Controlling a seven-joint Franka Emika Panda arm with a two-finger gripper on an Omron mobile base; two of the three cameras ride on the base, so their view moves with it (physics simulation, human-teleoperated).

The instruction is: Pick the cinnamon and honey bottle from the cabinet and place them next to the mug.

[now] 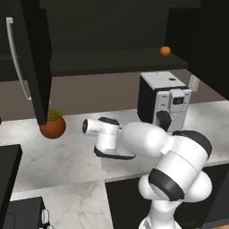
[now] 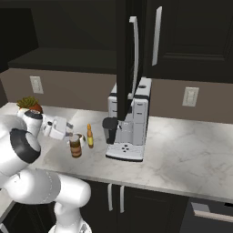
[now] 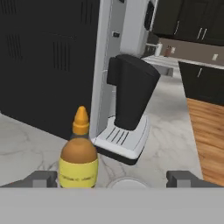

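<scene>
Left to right on the counter: gripper (image 2: 68, 131), fingers apart, clamped on nothing; cinnamon (image 2: 75, 146) jar just below it; honey bottle (image 2: 90, 136) just right, near the coffee machine (image 2: 129, 127). You should grip the honey bottle mid-body (slim, likely light, smooth, tippy). Its yellow label's writing is unreadable.

mug (image 2: 81, 138) largely behind cinnamon (image 2: 75, 146); honey bottle (image 3: 79, 160) base cut off in hand view

Base views flank the coffee machine (image 2: 129, 125); hand view faces it closely.
</scene>
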